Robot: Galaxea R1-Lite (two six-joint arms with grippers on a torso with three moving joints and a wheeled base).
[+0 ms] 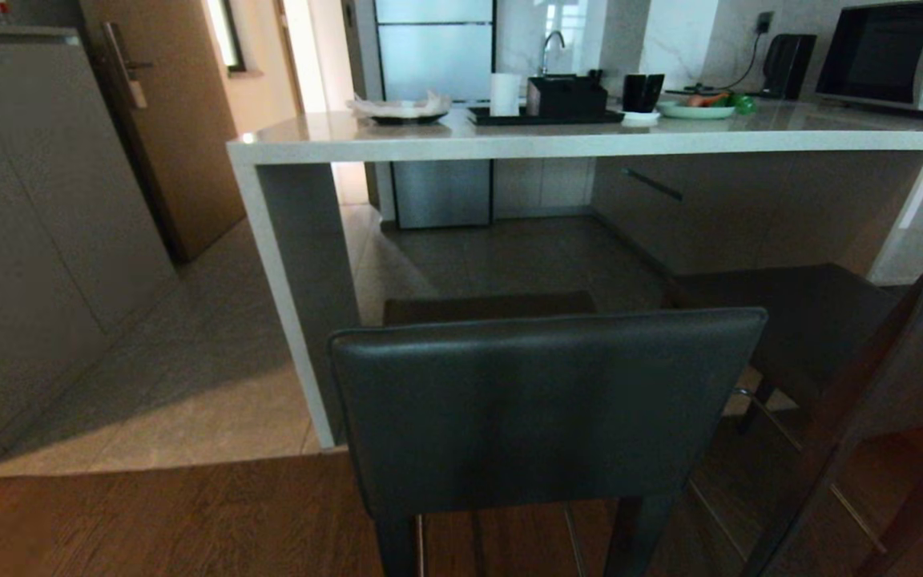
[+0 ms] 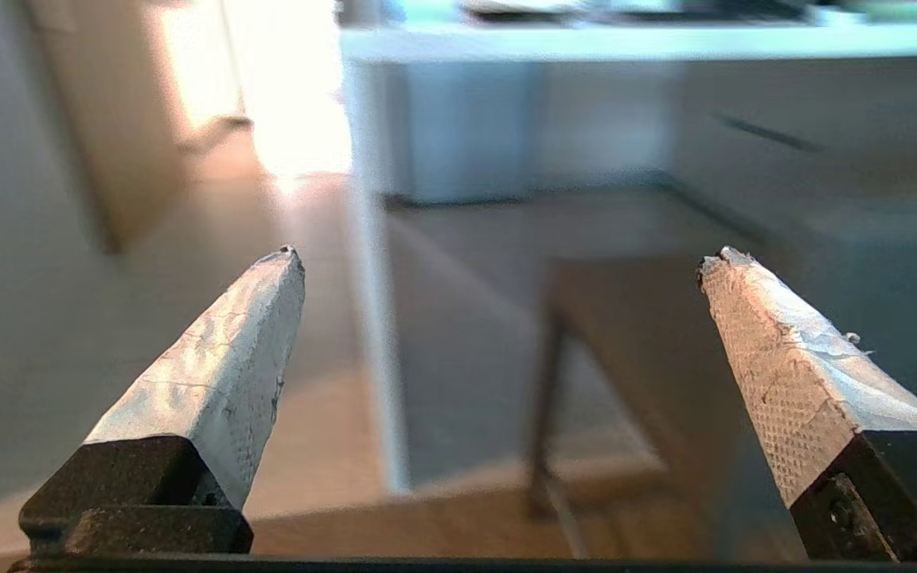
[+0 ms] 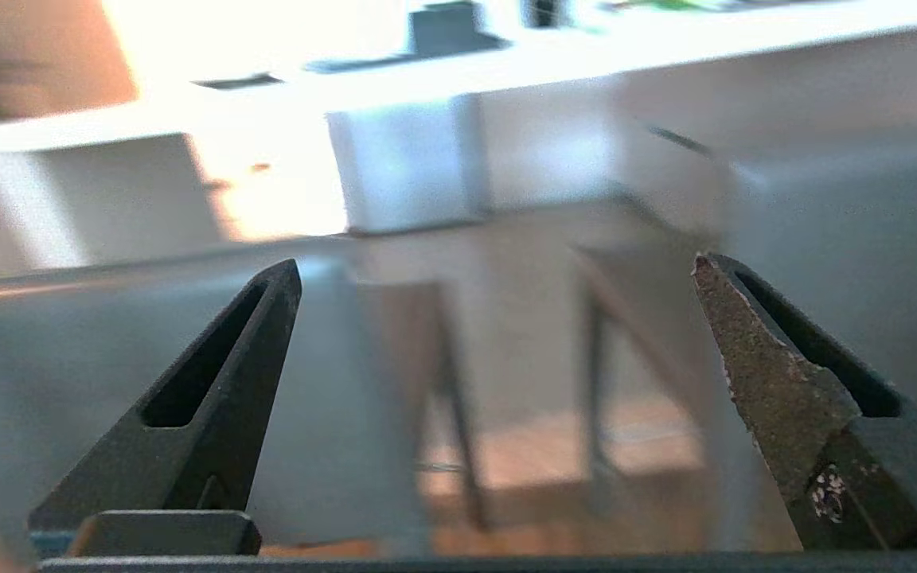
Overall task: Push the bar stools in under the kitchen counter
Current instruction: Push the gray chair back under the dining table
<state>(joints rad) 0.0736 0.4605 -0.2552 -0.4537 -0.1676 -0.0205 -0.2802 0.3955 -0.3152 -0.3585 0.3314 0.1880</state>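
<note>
One bar stool stands right in front of me, its dark leather backrest towards me and its seat reaching under the kitchen counter. A second bar stool stands to its right, turned at an angle, its backrest at the frame's right edge. Only a sliver of my left gripper shows in the head view, at the left edge. My left gripper is open and empty in the air, facing a stool and the counter's end panel. Also open and empty, my right gripper points between a grey backrest and stool legs.
On the counter are a microwave, a black tray with a box and cups, a dish with paper and a plate of vegetables. A tall cabinet and a door stand left. Wooden floor lies below.
</note>
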